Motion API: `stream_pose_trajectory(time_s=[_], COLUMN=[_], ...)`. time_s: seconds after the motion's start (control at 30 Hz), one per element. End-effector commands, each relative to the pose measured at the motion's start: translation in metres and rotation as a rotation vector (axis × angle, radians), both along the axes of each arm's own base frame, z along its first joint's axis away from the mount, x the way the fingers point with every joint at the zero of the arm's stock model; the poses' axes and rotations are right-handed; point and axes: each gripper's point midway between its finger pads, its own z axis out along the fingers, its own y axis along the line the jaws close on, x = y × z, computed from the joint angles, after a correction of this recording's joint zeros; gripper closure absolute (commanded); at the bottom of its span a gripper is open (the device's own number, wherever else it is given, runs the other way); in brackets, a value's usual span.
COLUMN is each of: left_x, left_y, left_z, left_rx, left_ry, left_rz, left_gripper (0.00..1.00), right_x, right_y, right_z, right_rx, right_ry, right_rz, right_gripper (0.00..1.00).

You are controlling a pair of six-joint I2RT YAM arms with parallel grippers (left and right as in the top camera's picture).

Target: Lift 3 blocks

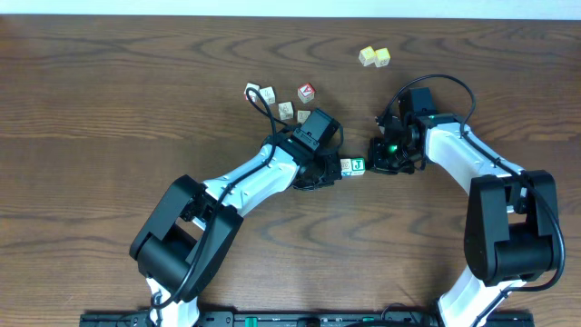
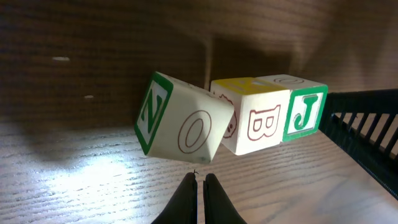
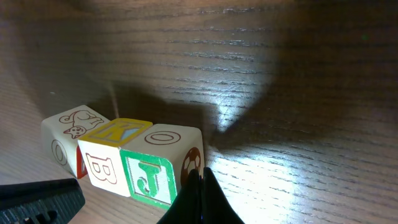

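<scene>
Three blocks sit side by side in a short row between my two arms. In the left wrist view they are a tilted white block [image 2: 183,121] with a green "N" side, a yellow-topped "B" block [image 2: 252,118] and the green "J" block [image 2: 305,112]. My left gripper [image 2: 200,180] is shut, its tips just under the tilted block. My right gripper [image 3: 202,177] is shut and empty, its tips against the ball-marked end of the J block [image 3: 152,174]. From overhead the row [image 1: 349,166] lies between the left gripper [image 1: 327,168] and the right gripper [image 1: 374,163]. I cannot tell whether the row is off the wood.
Two pale yellow cubes [image 1: 374,57] lie near the far edge of the wooden table [image 1: 109,100]. A red-faced cube [image 1: 306,92] and cream lettered cubes [image 1: 287,111] lie behind the left arm, near a thin cable loop [image 1: 259,102].
</scene>
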Motion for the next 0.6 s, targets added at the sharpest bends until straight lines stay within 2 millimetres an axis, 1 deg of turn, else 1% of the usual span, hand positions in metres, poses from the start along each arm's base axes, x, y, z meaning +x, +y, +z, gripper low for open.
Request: stream_pose_trajectory(time_s=[0.0, 0.2, 0.57], left_x=[0.004, 0.01, 0.014], left_y=[0.005, 0.0, -0.006], left_z=[-0.004, -0.001, 0.004], left_rx=[0.022, 0.001, -0.032], left_ry=[-0.01, -0.036, -0.056], left_rz=[0.027, 0.027, 0.022], left_gripper=[0.93, 0.93, 0.93], right_x=[-0.001, -0.001, -0.001], right_y=[0.003, 0.003, 0.003], right_z=[0.002, 0.002, 0.002], right_rx=[0.009, 0.009, 0.009], right_ry=[0.004, 0.005, 0.004], right_rz=[-0.002, -0.002, -0.003], right_gripper=[0.99, 0.99, 0.99])
